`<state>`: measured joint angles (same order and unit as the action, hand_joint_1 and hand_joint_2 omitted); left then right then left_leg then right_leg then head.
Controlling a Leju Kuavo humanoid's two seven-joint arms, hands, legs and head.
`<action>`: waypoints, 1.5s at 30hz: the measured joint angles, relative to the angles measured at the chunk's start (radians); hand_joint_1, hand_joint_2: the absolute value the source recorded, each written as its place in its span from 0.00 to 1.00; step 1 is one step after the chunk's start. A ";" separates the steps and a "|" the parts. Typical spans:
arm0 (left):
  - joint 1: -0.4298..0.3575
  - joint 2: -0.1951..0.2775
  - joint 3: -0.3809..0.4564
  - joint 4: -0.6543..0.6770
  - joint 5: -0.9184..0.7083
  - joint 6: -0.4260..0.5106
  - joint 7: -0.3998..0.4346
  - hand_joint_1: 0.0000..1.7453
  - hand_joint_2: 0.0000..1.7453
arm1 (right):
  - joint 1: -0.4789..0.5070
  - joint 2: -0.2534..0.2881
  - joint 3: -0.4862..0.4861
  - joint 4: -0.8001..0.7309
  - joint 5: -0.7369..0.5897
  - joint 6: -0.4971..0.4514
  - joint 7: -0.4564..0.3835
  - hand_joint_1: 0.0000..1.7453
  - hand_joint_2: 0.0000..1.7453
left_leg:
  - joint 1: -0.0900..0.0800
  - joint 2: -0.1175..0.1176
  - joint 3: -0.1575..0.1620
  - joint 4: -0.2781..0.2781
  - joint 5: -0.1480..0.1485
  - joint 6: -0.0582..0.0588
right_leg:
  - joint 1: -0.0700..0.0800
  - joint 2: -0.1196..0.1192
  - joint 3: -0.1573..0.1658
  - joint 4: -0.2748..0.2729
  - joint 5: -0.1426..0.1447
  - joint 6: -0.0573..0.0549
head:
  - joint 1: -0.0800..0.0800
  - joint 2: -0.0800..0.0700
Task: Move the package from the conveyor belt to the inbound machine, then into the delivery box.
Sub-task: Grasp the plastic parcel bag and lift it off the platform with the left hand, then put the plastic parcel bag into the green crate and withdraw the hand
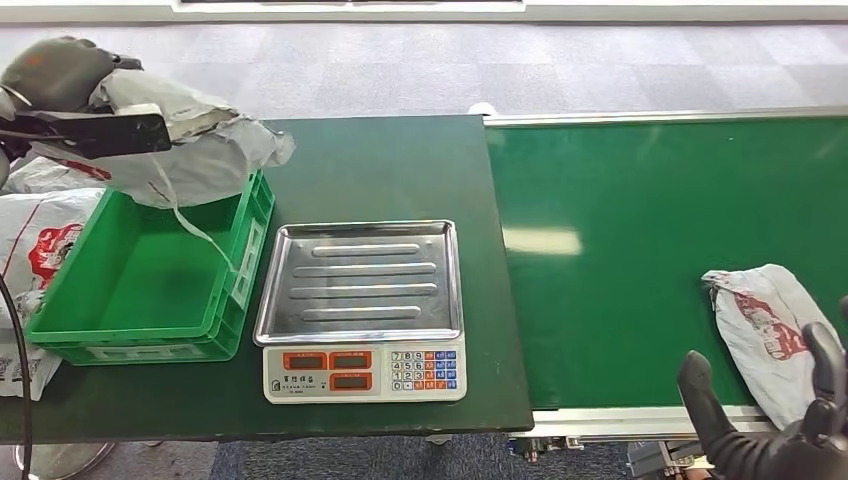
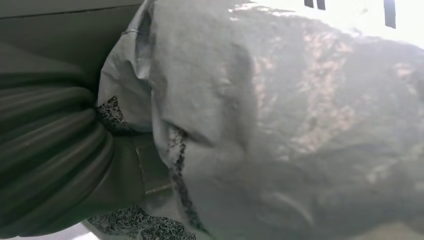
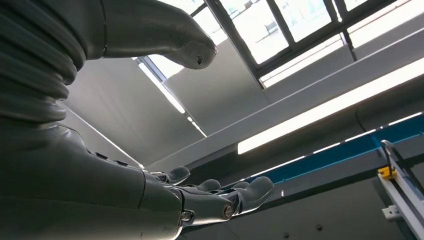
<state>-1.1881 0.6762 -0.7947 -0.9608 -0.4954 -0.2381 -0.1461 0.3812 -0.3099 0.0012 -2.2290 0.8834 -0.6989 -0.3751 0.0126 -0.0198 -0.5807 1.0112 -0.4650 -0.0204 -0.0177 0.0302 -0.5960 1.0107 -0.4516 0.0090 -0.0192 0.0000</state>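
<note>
The crumpled grey plastic mailer package (image 1: 205, 140) is up at ten o'clock, hanging over the far rim of the green plastic crate (image 1: 150, 280) — the left hand (image 1: 60, 80) grips it. Steel-topped scale (image 1: 358, 280) sits mid-worktop (image 1: 400, 160). At four o'clock — right hand (image 1: 790, 420), fingers spread and holding nothing, beside another white printed bag (image 1: 765, 325) on the green conveyor belt (image 1: 640, 220).

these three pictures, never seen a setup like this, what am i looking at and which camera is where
A humanoid robot sorts parcels. The wide picture looks down from its head; the other two come from cameras at its wrists. Its left hand holds a grey parcel bag above a green crate; the left wrist picture shows that bag up close. A weighing scale sits on the dark table. Another bag lies on the green conveyor belt, near the open, empty right hand. The right wrist camera shows that hand against the ceiling.
</note>
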 joint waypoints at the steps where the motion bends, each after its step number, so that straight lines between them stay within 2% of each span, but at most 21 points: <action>1: 0.036 0.022 0.016 -0.007 -0.001 0.010 -0.002 1.00 1.00 | 0.011 0.000 -0.004 -0.005 0.003 0.000 -0.002 0.00 1.00 | 0.000 0.002 0.001 0.000 -0.001 0.000 | 0.000 0.002 0.000 0.000 0.000 0.000 | 0.000 0.000; 5: 0.214 0.120 0.104 -0.042 0.001 0.051 -0.022 1.00 1.00 | 0.049 0.001 -0.011 -0.015 0.017 0.000 -0.013 0.00 1.00 | 0.000 0.007 0.002 -0.002 -0.002 -0.002 | 0.001 0.007 -0.002 0.000 -0.001 -0.001 | 0.000 0.000; 9: 0.433 0.214 0.248 -0.114 0.000 0.054 -0.035 1.00 1.00 | 0.068 0.000 -0.015 -0.021 0.010 0.000 -0.015 0.00 1.00 | 0.001 0.011 0.004 -0.003 -0.004 -0.004 | 0.001 0.010 -0.002 0.000 -0.004 -0.003 | -0.001 0.000; 11: 0.512 0.246 0.309 -0.142 -0.007 0.045 -0.035 1.00 1.00 | 0.076 -0.001 -0.020 -0.023 0.001 0.000 -0.014 0.00 1.00 | 0.002 0.012 0.003 -0.003 -0.004 -0.003 | 0.002 0.010 -0.003 0.000 -0.004 -0.003 | 0.000 0.000; 15: 0.593 0.281 0.383 -0.184 -0.020 0.025 -0.031 1.00 1.00 | 0.077 -0.002 -0.028 -0.025 -0.004 0.000 -0.014 0.00 1.00 | 0.002 0.008 0.002 -0.002 -0.004 -0.003 | 0.003 0.006 -0.002 0.000 -0.004 -0.003 | 0.000 0.000; 19: 0.627 0.298 0.422 -0.207 -0.025 0.018 -0.026 1.00 1.00 | 0.078 -0.002 -0.031 -0.026 -0.004 0.000 -0.014 0.00 1.00 | 0.002 0.007 0.002 -0.002 -0.004 -0.003 | 0.003 0.005 -0.002 0.000 -0.004 -0.003 | 0.000 0.000; 22: 0.641 0.305 0.439 -0.216 -0.022 0.012 -0.020 0.26 1.00 | 0.078 -0.002 -0.031 -0.027 -0.005 0.000 -0.014 0.00 1.00 | 0.002 0.007 0.002 -0.002 -0.004 -0.003 | 0.003 0.005 -0.002 0.000 -0.004 -0.003 | 0.000 0.000; 23: 0.652 0.308 0.446 -0.218 -0.014 0.002 -0.012 0.01 0.75 | 0.077 -0.003 -0.031 -0.027 -0.006 0.000 -0.013 0.00 1.00 | 0.002 0.007 0.001 -0.003 -0.004 -0.003 | 0.003 0.005 -0.001 0.000 -0.004 -0.003 | 0.000 0.000; 26: 0.778 0.331 0.507 -0.246 0.011 -0.009 0.000 0.00 0.00 | 0.076 -0.015 -0.032 -0.027 -0.018 0.000 -0.005 0.00 1.00 | 0.001 0.012 0.004 -0.004 -0.009 -0.005 | 0.002 0.011 0.001 0.000 -0.007 -0.005 | 0.000 0.000; 28: 0.888 0.325 0.582 -0.271 -0.026 0.016 -0.024 0.00 0.00 | 0.079 -0.025 -0.036 -0.027 -0.026 0.000 0.002 0.00 1.00 | 0.001 0.017 0.011 -0.003 -0.012 -0.004 | 0.002 0.016 0.002 0.000 -0.008 -0.005 | -0.001 0.000; 30: 0.946 0.291 0.655 -0.292 -0.073 0.048 -0.042 0.00 0.00 | 0.084 -0.031 -0.040 -0.028 -0.026 0.000 0.004 0.00 1.00 | 0.002 0.015 0.012 -0.002 -0.011 -0.004 | 0.003 0.013 0.002 0.000 -0.009 -0.005 | 0.000 0.000; 32: 0.967 0.231 0.731 -0.321 -0.039 0.116 -0.048 0.00 0.00 | 0.093 -0.028 -0.042 -0.033 -0.016 0.001 0.001 0.00 1.00 | 0.002 0.010 0.011 -0.002 -0.011 -0.004 | 0.003 0.009 0.003 0.000 -0.009 -0.004 | 0.000 0.000; 33: 0.974 0.183 0.782 -0.347 0.025 0.181 -0.054 0.00 0.00 | 0.097 -0.020 -0.040 -0.035 -0.005 0.003 0.000 0.00 1.00 | 0.001 0.008 0.010 -0.002 -0.011 -0.003 | 0.002 0.007 0.004 0.000 -0.010 -0.003 | 0.000 0.000; 37: 1.035 -0.075 0.975 -0.555 0.296 0.512 -0.137 0.00 0.00 | 0.080 0.049 0.018 -0.038 0.024 0.005 -0.011 0.00 1.00 | -0.001 0.009 0.013 -0.002 -0.014 -0.002 | 0.000 0.008 0.008 0.000 -0.011 -0.002 | 0.000 0.000; 39: 1.075 -0.189 1.004 -0.668 0.407 0.614 -0.201 0.00 0.00 | 0.073 0.093 0.050 -0.039 -0.070 0.003 -0.068 0.00 1.00 | -0.002 0.010 0.015 -0.002 -0.015 0.000 | 0.000 0.009 0.010 0.000 -0.013 0.000 | 0.000 0.000; 41: 1.106 -0.296 1.006 -0.761 0.506 0.675 -0.266 0.00 0.00 | 0.063 0.137 0.075 -0.038 -0.182 0.002 -0.121 0.00 1.00 | -0.002 0.008 0.015 -0.002 -0.016 0.000 | 0.000 0.007 0.011 -0.001 -0.014 0.001 | 0.000 0.000; 45: 1.149 -0.485 0.955 -0.908 0.624 0.763 -0.418 0.00 0.00 | 0.016 0.217 0.125 -0.007 -0.295 0.009 -0.146 0.00 1.00 | -0.002 0.007 0.016 -0.001 -0.016 0.001 | -0.001 0.005 0.012 -0.001 -0.014 0.001 | 0.000 0.000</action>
<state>-0.0387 0.1908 0.1606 -1.8693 0.1285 0.5249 -0.5638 0.3972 -0.0924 0.1264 -2.2361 0.5886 -0.6901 -0.5210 0.0108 -0.0131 -0.5651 1.0100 -0.4810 -0.0195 -0.0182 0.0350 -0.5838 1.0099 -0.4657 0.0100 -0.0193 0.0000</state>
